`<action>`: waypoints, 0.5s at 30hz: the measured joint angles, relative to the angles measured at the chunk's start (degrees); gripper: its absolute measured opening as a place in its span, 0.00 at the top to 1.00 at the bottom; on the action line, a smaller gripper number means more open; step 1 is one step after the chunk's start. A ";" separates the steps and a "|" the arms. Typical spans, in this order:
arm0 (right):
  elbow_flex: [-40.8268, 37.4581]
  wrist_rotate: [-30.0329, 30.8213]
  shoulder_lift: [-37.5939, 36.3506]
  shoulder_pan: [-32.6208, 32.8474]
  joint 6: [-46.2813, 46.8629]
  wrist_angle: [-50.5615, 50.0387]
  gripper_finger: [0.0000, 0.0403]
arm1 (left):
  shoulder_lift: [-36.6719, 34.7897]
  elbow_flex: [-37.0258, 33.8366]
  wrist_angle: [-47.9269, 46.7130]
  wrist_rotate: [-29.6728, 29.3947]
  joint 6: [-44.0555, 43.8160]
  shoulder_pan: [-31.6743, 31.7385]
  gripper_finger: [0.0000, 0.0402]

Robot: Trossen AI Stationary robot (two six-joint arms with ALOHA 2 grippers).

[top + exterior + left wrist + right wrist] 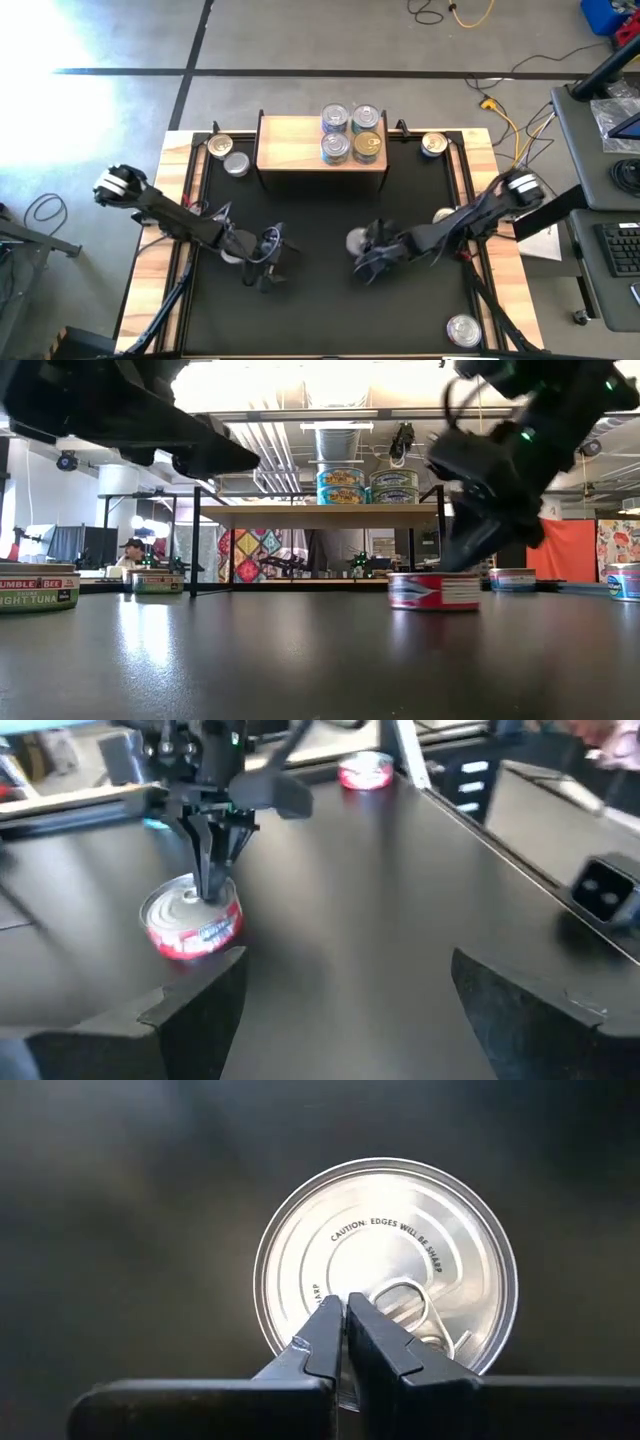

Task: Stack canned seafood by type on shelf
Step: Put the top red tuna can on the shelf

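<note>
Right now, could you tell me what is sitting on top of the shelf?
Four cans sit on the shelf, toward its right end: three silver lids and one gold. The low view shows two stacks, so more cans lie hidden beneath.

Grey concrete floor (330, 40) with dark tape lines and loose cables (455, 12), big glare patch far left. Exposed ceiling ducts (343, 442), orange panel (568, 550) right, colourful patterned hanging (250, 550) behind.
</note>
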 joint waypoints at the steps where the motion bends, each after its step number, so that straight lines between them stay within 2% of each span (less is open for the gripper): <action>1: 2.25 -0.24 1.66 0.65 -1.13 -0.29 0.97 | 1.35 0.00 2.02 1.26 0.19 0.04 0.18; 5: 10.81 -1.05 6.16 2.49 -5.23 -3.21 0.97 | 5.26 0.00 8.32 3.97 0.99 0.05 0.18; 10: 19.85 0.50 6.87 5.27 -11.20 -9.85 0.97 | 6.34 0.00 9.22 4.12 1.12 0.44 0.18; 15: 23.46 -0.09 7.19 9.35 -12.54 -15.58 0.97 | 6.03 0.00 9.09 5.06 0.19 1.41 0.18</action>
